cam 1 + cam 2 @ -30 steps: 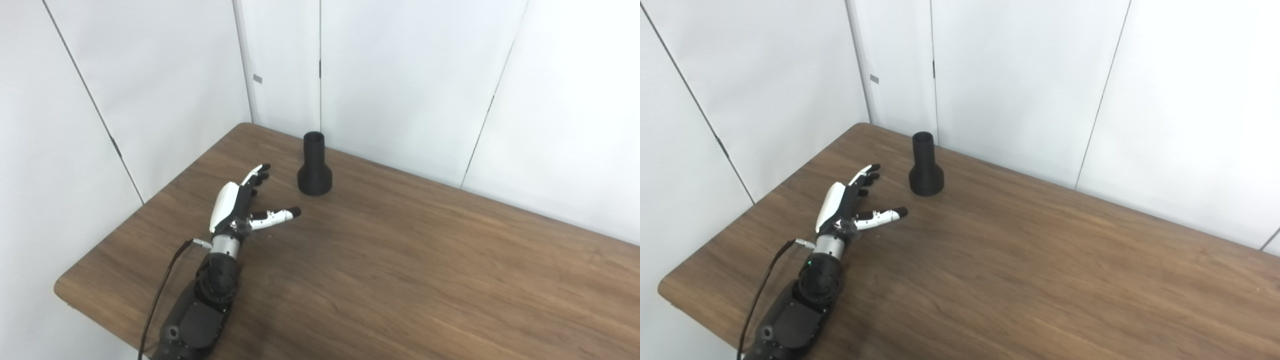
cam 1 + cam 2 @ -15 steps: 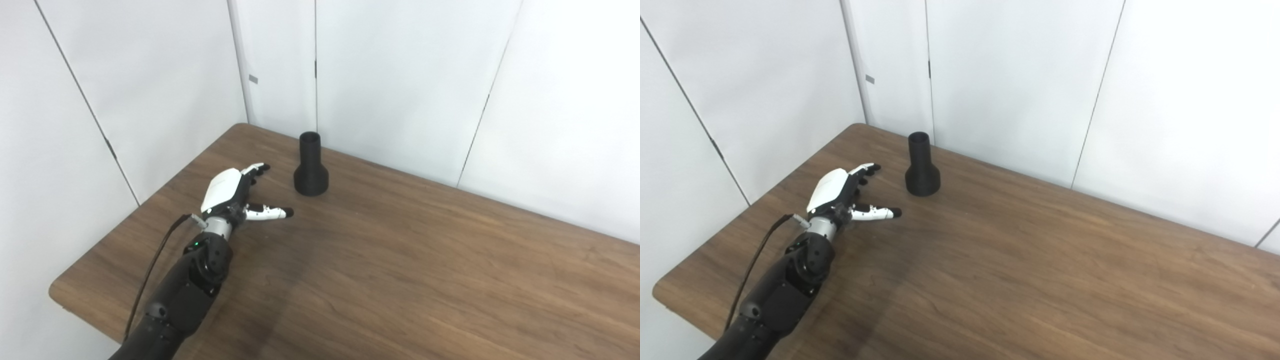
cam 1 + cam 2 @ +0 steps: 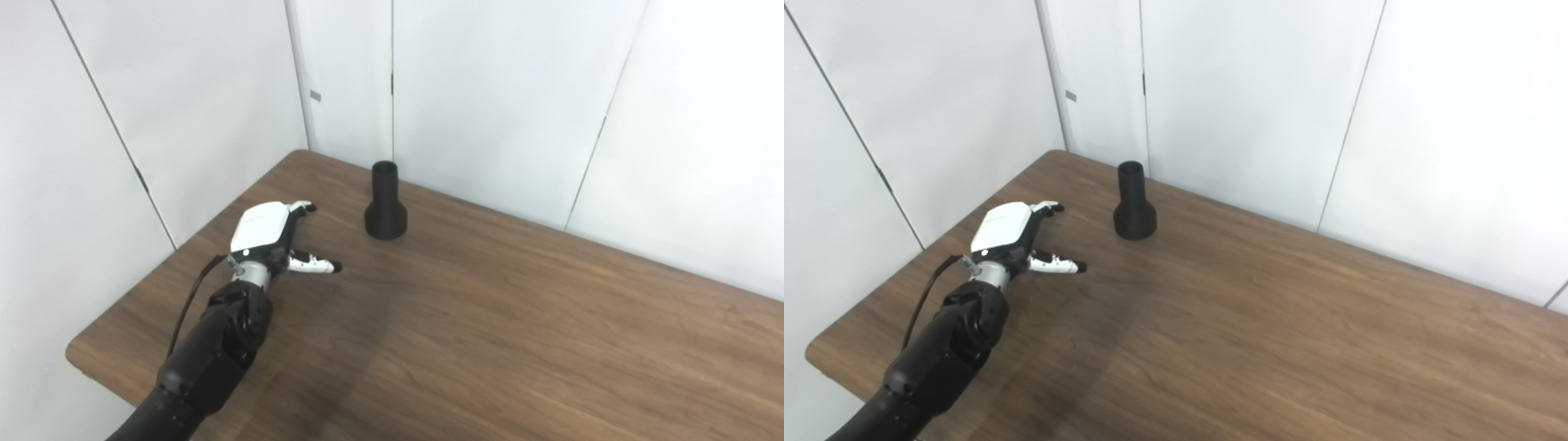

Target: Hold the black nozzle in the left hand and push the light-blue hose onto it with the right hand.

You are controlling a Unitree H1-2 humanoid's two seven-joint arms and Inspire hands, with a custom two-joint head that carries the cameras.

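Fingers (image 3: 301,207) spread and holding nothing, our left hand (image 3: 264,228) hovers low over the wooden surface (image 3: 490,318) (palm down). Right of it, apart, stands the black nozzle (image 3: 385,202), upright, narrow end up, near the white wall panels (image 3: 502,92).

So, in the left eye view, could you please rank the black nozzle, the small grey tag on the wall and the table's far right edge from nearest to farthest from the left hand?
From the left hand:
1. Black nozzle, upright on the table, right of the hand.
2. Grey tag, on the wall above the table's far corner.
3. Table's far right edge, across the whole tabletop.
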